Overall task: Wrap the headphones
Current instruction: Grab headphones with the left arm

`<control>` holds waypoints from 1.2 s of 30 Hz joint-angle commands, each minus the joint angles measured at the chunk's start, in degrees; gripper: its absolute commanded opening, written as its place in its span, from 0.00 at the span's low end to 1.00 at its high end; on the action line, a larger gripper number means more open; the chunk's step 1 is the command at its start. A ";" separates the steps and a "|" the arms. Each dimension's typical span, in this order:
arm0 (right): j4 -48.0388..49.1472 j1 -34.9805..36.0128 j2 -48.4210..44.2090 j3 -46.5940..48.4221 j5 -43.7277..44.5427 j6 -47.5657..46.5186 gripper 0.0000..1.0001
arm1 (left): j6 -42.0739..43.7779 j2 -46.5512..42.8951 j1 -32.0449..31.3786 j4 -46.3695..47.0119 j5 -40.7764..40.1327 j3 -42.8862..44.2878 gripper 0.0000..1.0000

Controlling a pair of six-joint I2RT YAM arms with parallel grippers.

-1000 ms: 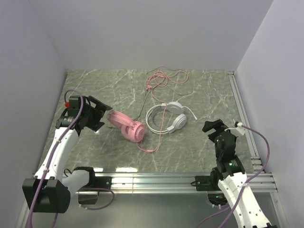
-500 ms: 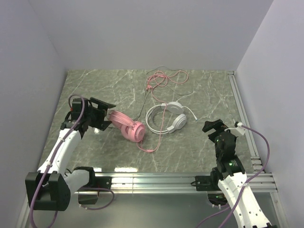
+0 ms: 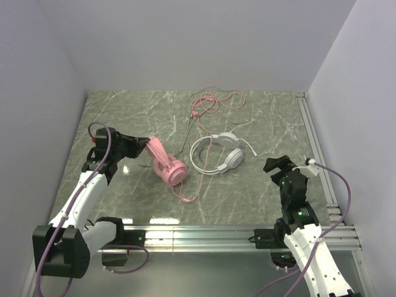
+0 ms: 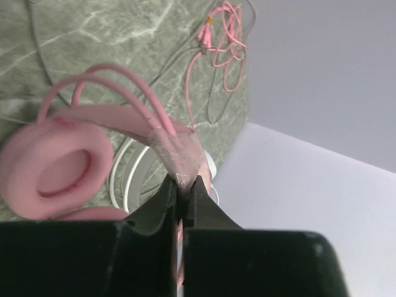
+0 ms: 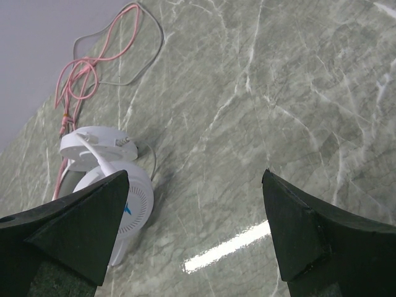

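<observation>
Marble table (image 3: 272,117), pink headphones (image 3: 167,166) in left gripper (image 3: 143,146)

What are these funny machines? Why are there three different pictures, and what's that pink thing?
They are two robot arms bolted to a table's near edge. One picture looks down from above: the left arm is on the left, the right arm on the right. The other two come from small cameras on each wrist, so you see the dark jaws up close. On the green marble table are pink headphones and white headphones, with their thin cables tangled at the far side. The left arm's jaws are pinched shut on the pink headphones' band. The right arm's jaws are wide open, holding nothing.
</observation>
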 commanded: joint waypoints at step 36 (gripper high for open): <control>3.98 -0.12 1.43 1.17 -2.88 -2.21 0.91 | 18.42 10.95 8.42 33.82 30.15 -8.42 0.02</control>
